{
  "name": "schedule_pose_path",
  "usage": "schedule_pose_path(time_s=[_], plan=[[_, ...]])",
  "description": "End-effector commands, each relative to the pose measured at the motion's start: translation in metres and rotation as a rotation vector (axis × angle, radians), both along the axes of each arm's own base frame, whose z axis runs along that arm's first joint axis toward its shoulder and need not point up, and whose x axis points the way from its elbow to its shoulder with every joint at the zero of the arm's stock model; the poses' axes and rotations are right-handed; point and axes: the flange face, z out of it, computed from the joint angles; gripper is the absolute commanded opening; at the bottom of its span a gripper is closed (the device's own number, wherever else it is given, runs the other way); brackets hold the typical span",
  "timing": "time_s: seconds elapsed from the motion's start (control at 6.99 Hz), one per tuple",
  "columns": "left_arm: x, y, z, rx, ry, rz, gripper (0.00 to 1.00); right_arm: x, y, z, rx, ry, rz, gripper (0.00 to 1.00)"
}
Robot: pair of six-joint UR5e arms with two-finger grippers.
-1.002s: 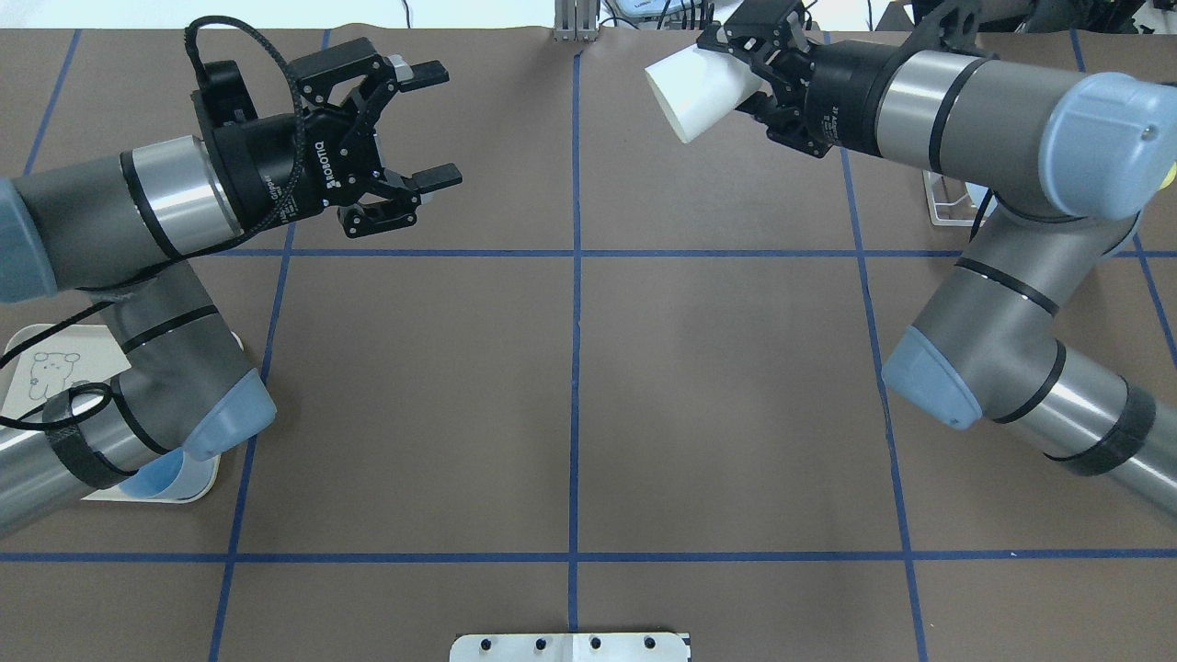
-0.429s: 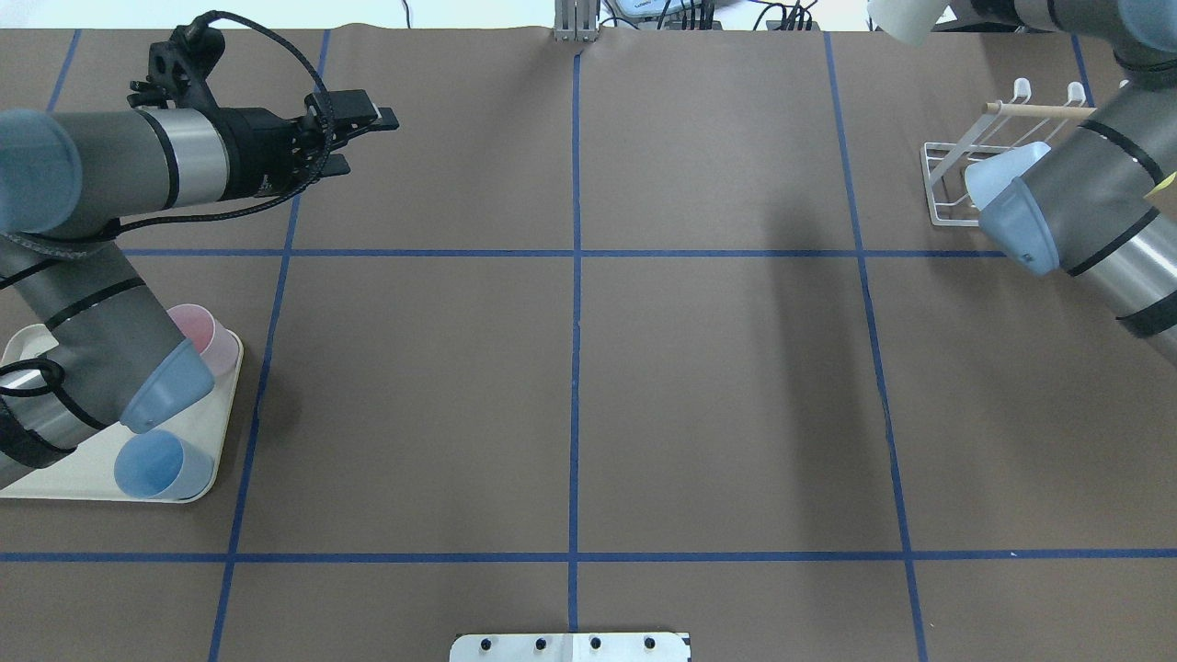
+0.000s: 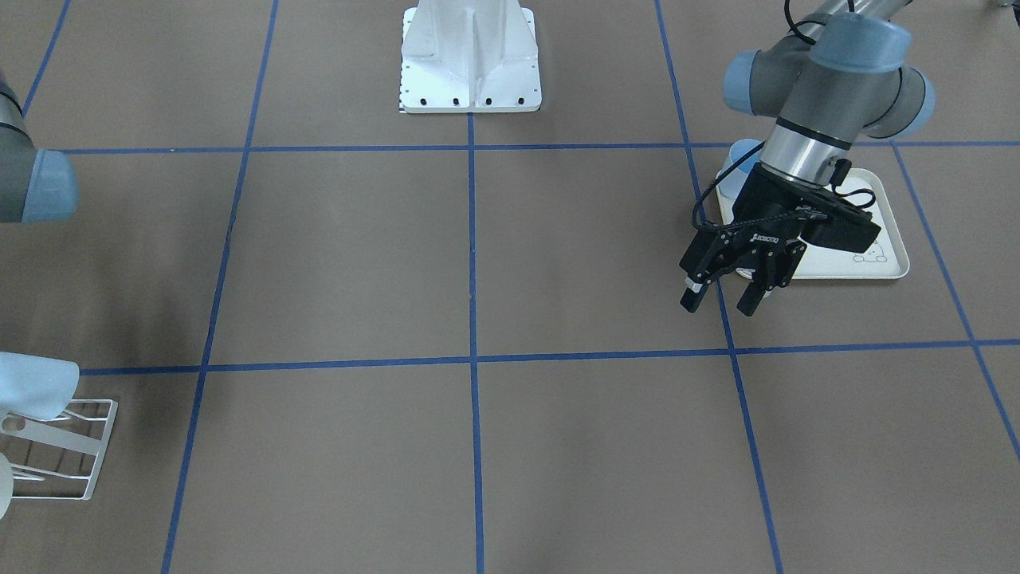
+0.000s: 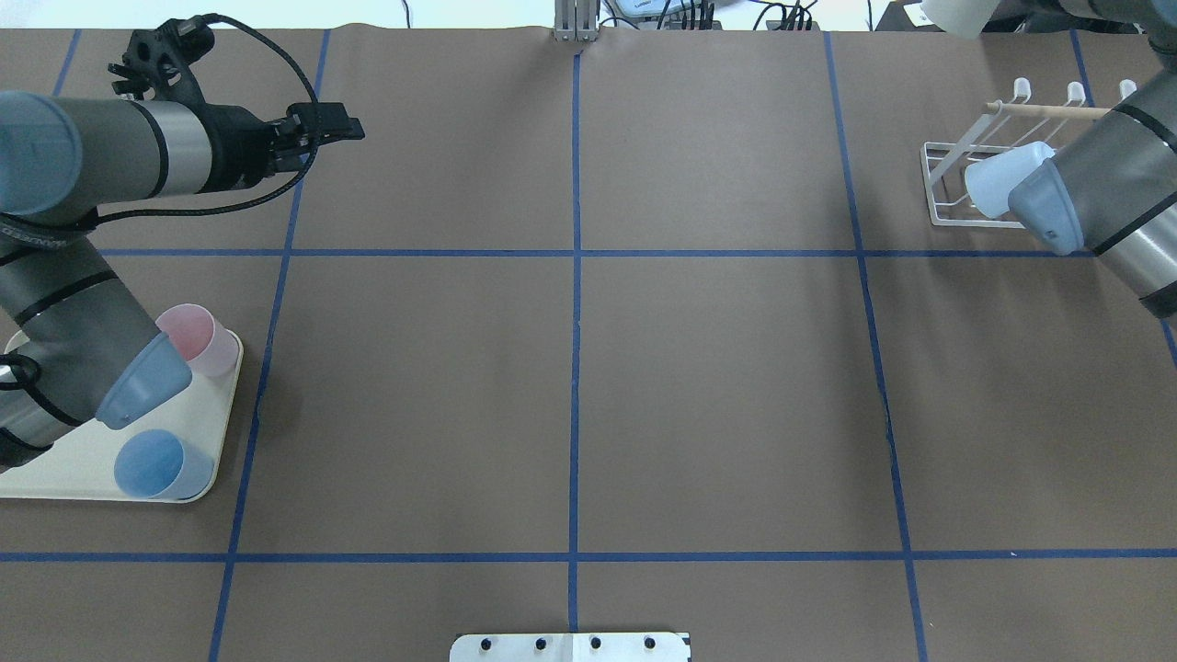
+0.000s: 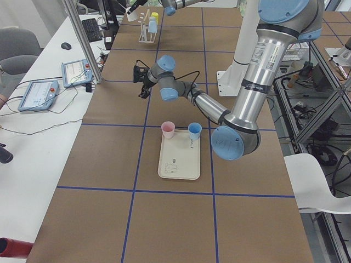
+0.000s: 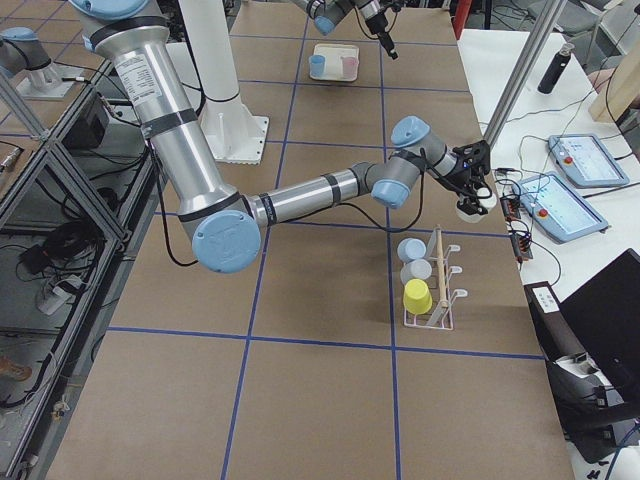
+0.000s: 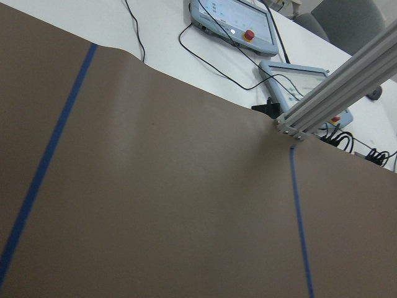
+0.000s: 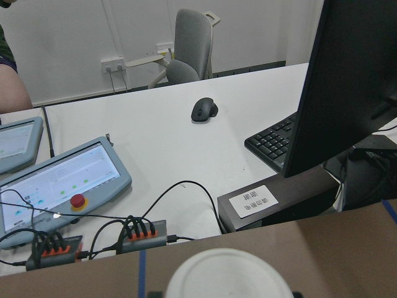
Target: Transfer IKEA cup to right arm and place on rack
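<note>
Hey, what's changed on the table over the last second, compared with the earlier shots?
The right arm swung the white cup it holds from the back middle of the table out to the far right, near the rack. The left gripper, open and empty, drew back to the left. Nothing was let go or picked up. The pink cup, blue cup, tray and rack stayed put.

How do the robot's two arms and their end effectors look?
Left arm and right arm: grey tubes, silver bands, pale blue joint caps. The left black two-finger end effector carries white ROBOTIQ lettering; a black cable loops at its wrist.
</note>
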Motion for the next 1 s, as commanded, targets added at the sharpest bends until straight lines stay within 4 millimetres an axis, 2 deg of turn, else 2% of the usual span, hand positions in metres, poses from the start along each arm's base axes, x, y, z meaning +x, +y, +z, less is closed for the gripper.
schedule_pose_path(time_s=[0.0, 0.29, 0.57, 0.86], plan=[[-0.002, 0.002, 0.011, -0.005, -0.041, 0.010, 1.00, 0.009, 0.016, 0.048, -0.059, 0.040, 0.003, 0.04], [-0.003, 0.002, 0.013, -0.002, -0.049, -0.007, 1.00, 0.011, 0.023, 0.064, -0.082, 0.045, 0.005, 0.06], [-0.002, 0.002, 0.013, -0.002, -0.049, -0.006, 1.00, 0.010, 0.027, 0.072, -0.096, 0.049, 0.002, 0.13], [-0.002, 0.002, 0.014, -0.003, -0.050, -0.006, 1.00, 0.001, 0.027, 0.073, -0.093, 0.060, 0.001, 0.17]])
